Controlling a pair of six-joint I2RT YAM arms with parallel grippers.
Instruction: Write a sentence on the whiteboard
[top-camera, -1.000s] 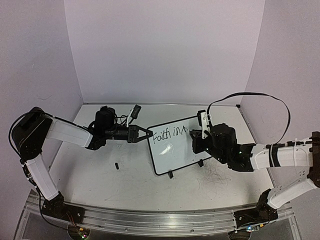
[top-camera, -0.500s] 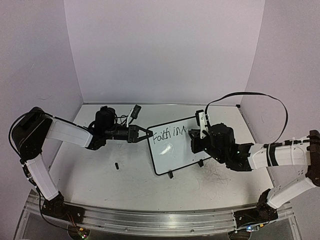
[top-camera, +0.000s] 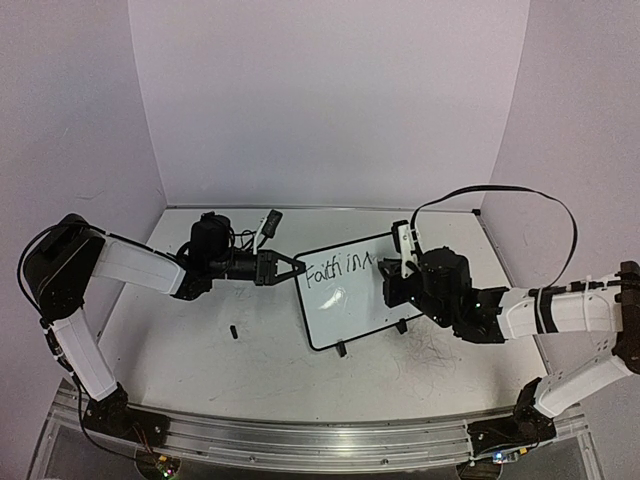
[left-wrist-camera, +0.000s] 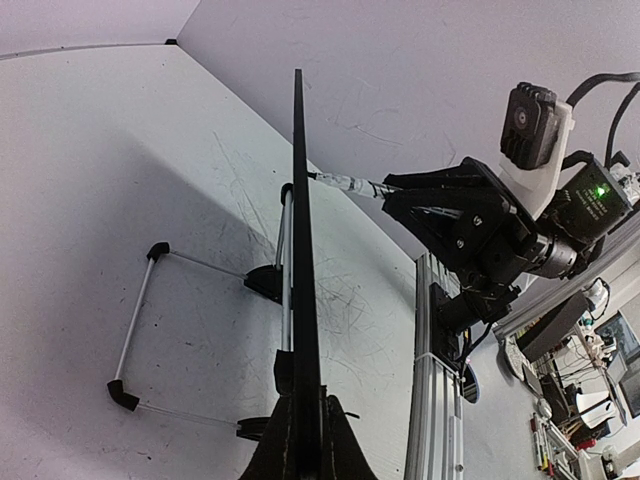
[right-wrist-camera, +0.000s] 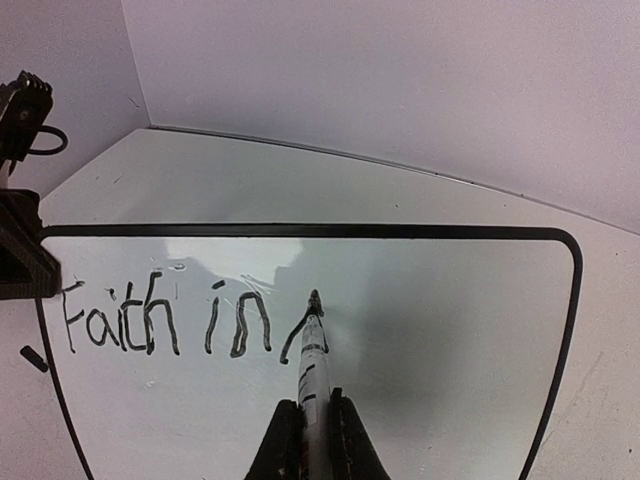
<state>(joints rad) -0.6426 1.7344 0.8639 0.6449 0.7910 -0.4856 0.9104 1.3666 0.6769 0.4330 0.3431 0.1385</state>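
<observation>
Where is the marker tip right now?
In the right wrist view, the marker, held in the right gripper, has its tip against the whiteboard just right of the unfinished sentence "Faith in", atop a slanted stroke.

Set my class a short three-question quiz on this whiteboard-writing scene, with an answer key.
1. True or false: the left claw clamps the edge of the whiteboard.
2. Which words of the writing are finished? A) "Faith in" B) "Faith in new starts" C) none
3. What does the right claw hold?
Key: 1 true. 2 A. 3 a marker, its tip at the board.
</observation>
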